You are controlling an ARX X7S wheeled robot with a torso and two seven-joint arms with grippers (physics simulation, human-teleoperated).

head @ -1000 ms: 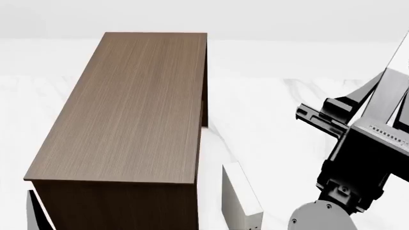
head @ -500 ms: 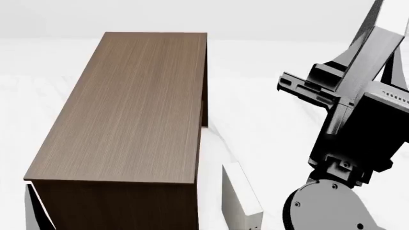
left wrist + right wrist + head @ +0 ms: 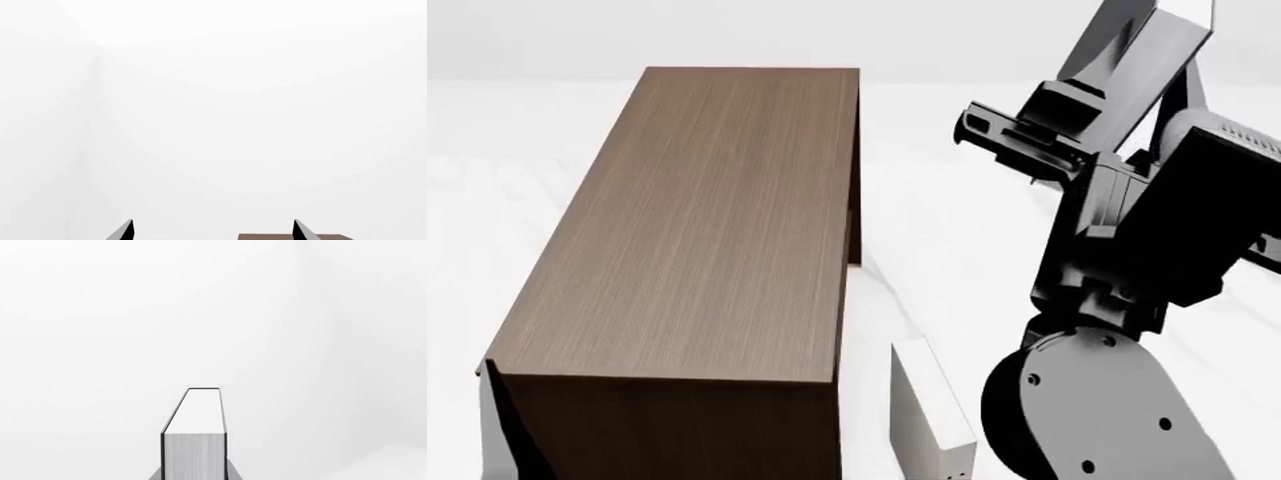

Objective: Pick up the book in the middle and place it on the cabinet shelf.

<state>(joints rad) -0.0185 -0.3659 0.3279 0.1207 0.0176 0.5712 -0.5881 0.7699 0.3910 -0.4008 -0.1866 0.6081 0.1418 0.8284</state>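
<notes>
My white marbled floor point(image 3: 988, 215) carries the long brown cabinet shelf point(image 3: 694, 220) and, just beside its near corner, an upright pale book point(image 3: 929, 410).

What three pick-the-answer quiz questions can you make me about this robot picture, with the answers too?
1. Where is the book with the grey cover?
A. Lying flat on the cabinet top
B. Held in the right gripper
C. Standing on the white floor

2. What colour is the top of the cabinet shelf?
A. Brown
B. Blue
C. Green

3. How is the left gripper?
A. Open, with nothing between its fingers
B. Shut on a book
C. Holding a cup

Answers:
1. B: the right wrist view shows the book's white page edges sitting between the gripper's fingers.
2. A: the head view shows a flat top of brown wood grain.
3. A: the left wrist view shows two fingertips set apart with only white wall between them.
</notes>
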